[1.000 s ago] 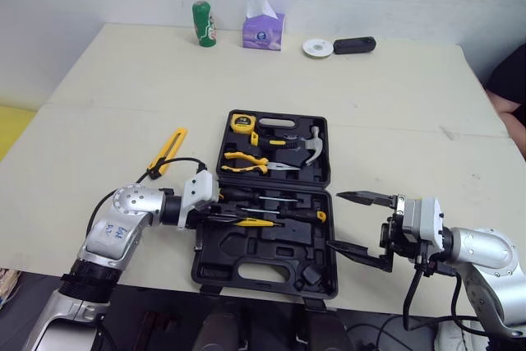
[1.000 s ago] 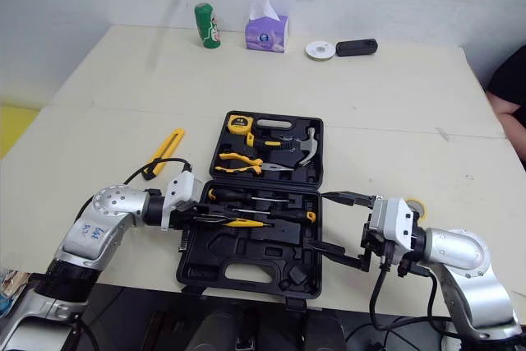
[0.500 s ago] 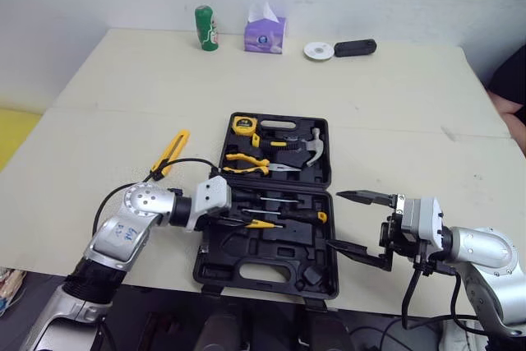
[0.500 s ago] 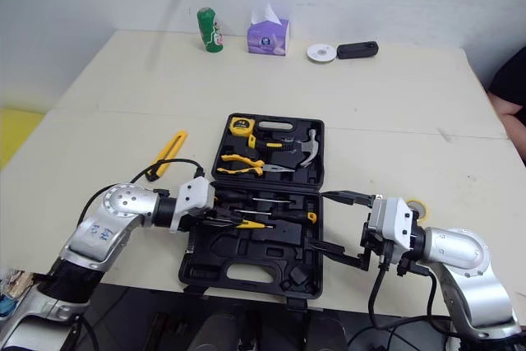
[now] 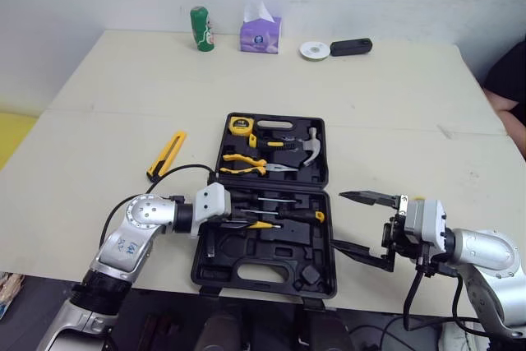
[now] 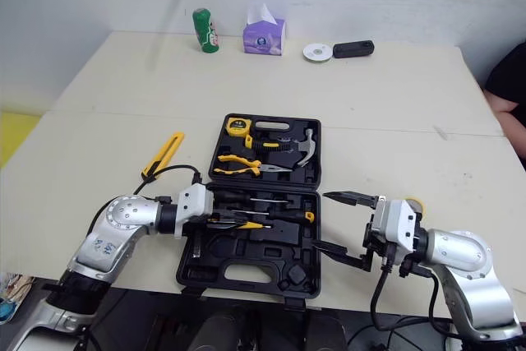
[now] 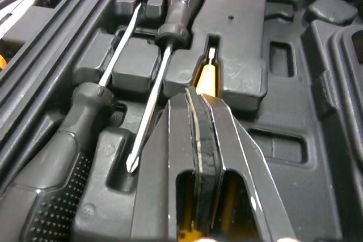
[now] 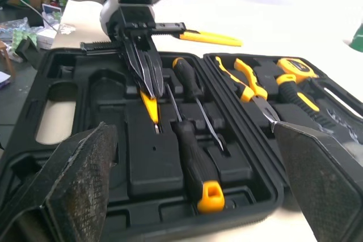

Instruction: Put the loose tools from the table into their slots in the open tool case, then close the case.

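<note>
While the right gripper (image 5: 335,219) gapes wide, empty, beside the tool case (image 5: 271,273), the left gripper (image 8: 148,83), fingers together inside it, is empty over the half-hidden yellow screwdriver (image 8: 150,109).

Far edge, in a row: a green can (image 5: 200,28), a purple tissue box (image 5: 260,34), a white disc (image 5: 312,50), and a black oblong device (image 5: 351,46) just beside the disc.

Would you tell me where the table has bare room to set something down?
Bare table lies between the case and the bottle and tissue box, and left of the knife. Crowded at the case's near half: left gripper, right gripper.
</note>
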Motion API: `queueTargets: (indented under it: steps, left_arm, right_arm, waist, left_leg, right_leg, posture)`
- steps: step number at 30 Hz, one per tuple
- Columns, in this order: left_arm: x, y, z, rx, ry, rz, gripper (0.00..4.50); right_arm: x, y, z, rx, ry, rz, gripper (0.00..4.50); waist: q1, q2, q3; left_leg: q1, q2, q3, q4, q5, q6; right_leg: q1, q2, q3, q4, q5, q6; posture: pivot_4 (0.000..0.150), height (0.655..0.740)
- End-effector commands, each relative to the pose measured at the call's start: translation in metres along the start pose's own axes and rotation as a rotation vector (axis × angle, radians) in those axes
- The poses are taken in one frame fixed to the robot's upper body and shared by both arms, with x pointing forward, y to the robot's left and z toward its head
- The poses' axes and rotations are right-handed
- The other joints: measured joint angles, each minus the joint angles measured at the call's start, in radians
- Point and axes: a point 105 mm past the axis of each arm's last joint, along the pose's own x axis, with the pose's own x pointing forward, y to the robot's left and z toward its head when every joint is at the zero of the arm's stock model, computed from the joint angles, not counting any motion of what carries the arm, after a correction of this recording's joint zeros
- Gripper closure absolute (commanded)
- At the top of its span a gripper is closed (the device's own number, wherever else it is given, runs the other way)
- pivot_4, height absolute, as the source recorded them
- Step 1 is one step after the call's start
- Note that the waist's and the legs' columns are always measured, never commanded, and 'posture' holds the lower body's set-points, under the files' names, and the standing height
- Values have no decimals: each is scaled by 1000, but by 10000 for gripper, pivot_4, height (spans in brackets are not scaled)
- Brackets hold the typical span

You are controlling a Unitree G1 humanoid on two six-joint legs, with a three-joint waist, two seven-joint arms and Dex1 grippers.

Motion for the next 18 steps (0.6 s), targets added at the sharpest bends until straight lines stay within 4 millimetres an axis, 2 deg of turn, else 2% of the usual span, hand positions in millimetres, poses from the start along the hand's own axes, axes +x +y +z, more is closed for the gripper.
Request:
queueTargets:
  steps: [1, 2, 3, 4, 5, 9, 10, 12, 15, 18]
  left_arm:
    - [-25, 14, 25, 117, -85, 107, 38570]
    - [-34, 18, 28, 100, -95, 140, 36278]
    - [-41, 20, 30, 85, -102, 161, 32138]
    - [-53, 24, 29, 65, -94, 205, 26480]
    - [-64, 28, 27, 51, -84, 246, 22659]
    - [-111, 36, 9, 48, 3, 407, 3719]
    - [-125, 39, 4, 39, 16, 466, 432]
    - [-151, 45, -5, 33, 47, 582, 118]
    - [-204, 59, -17, 8, 61, 866, 118]
    - [-249, 54, -41, -17, 162, 1054, 118]
  right_arm:
    - [-23, -15, 10, -87, 16, -69, 0]
    - [-32, -21, 11, -102, 38, -102, 0]
    - [-39, -24, 11, -112, 51, -124, 0]
    - [-53, -30, 10, -121, 83, -157, 0]
    - [-65, -34, 10, -126, 111, -180, 0]
    - [-115, -55, 10, -175, 190, -326, 0]
    - [-128, -61, 10, -195, 204, -382, 0]
    - [-151, -69, 8, -229, 235, -472, 0]
    - [-189, -71, -1, -260, 294, -625, 0]
    - [-218, -65, -12, -238, 343, -727, 0]
  waist:
    - [0, -1, 2]
    - [0, -2, 2]
    - [0, -2, 2]
    - [0, -2, 2]
    - [0, -2, 3]
    - [-1, -2, 4]
    - [-2, -2, 4]
    - [-2, -3, 5]
    - [-2, -3, 5]
    - [-1, -3, 5]
  left_leg:
    - [0, 0, 0, 0, 0, 1]
    - [0, 0, 0, 0, 0, 1]
    - [0, 0, 0, 0, 0, 1]
    - [0, 0, 0, 0, 0, 1]
    - [0, 0, 0, 0, 0, 1]
    - [0, 0, 0, -1, 1, 2]
    - [0, 0, 1, -1, 0, 2]
    - [0, 0, 1, -1, 0, 1]
    - [0, 0, 1, -3, -1, 0]
    - [0, 0, 2, -7, 0, -1]
  right_leg:
    - [0, 0, 0, 0, 0, 0]
    - [0, 0, 0, 0, 0, 0]
    - [0, 0, 0, 0, 0, 0]
    - [0, 0, 0, 0, 0, 0]
    - [0, 0, 0, 0, 0, 0]
    - [0, 0, 0, -1, 0, 0]
    - [0, 0, 0, -1, 0, 0]
    - [0, 0, 0, -2, 0, 0]
    - [-1, 0, 0, -2, 0, 0]
    - [-2, 0, 0, -3, 0, 0]
  posture:
    - [1500, 7400]
    - [1500, 7400]
    - [1500, 7400]
    - [1500, 7400]
    - [1500, 7400]
    - [1500, 7400]
    - [1500, 7400]
    - [1500, 7400]
    - [1500, 7400]
    - [1500, 7400]
